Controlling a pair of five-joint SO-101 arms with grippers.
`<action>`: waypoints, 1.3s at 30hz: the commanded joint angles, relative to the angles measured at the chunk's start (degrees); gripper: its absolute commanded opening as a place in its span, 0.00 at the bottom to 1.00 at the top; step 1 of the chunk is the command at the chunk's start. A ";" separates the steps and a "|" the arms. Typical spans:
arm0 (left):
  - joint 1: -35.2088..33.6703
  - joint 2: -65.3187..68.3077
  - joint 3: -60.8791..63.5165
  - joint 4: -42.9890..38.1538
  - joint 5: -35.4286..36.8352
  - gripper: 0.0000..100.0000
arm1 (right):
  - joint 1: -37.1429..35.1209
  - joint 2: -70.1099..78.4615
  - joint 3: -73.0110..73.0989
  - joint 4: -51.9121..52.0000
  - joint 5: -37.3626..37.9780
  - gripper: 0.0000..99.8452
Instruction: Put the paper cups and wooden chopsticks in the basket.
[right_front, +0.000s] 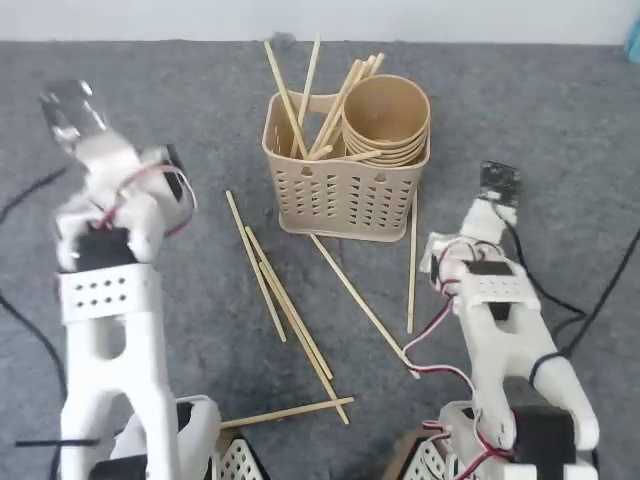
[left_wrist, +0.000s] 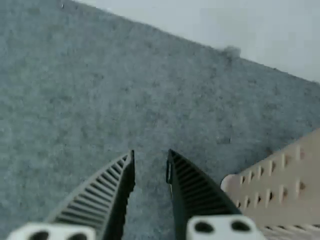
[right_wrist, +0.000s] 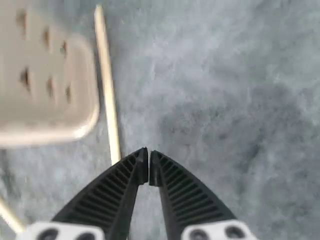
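Note:
The tan perforated basket (right_front: 340, 195) stands at the back middle of the grey carpet. It holds a stack of paper cups (right_front: 386, 118) and several upright wooden chopsticks (right_front: 318, 100). More chopsticks (right_front: 290, 310) lie scattered on the carpet in front of it. One chopstick (right_front: 412, 262) lies by the basket's right side. My left gripper (left_wrist: 150, 157) hovers over bare carpet left of the basket (left_wrist: 270, 187), slightly open with nothing between its fingers. My right gripper (right_wrist: 148, 154) is shut and empty, just beside that chopstick (right_wrist: 107, 100) and the basket's corner (right_wrist: 47, 95).
One stray chopstick (right_front: 285, 412) lies near the front between the two arm bases. Black cables (right_front: 590, 300) run along the carpet at the right edge. A pale wall borders the carpet at the back.

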 joint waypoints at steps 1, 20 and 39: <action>-1.67 -1.76 11.21 -14.42 4.31 0.10 | -1.54 1.89 -3.52 1.45 0.44 0.12; -1.76 26.73 -2.95 -16.00 5.63 0.18 | -8.04 3.47 -5.19 2.86 -1.14 0.15; -1.93 27.16 -3.03 -16.09 5.54 0.18 | -6.11 17.36 -16.53 9.54 -1.14 0.01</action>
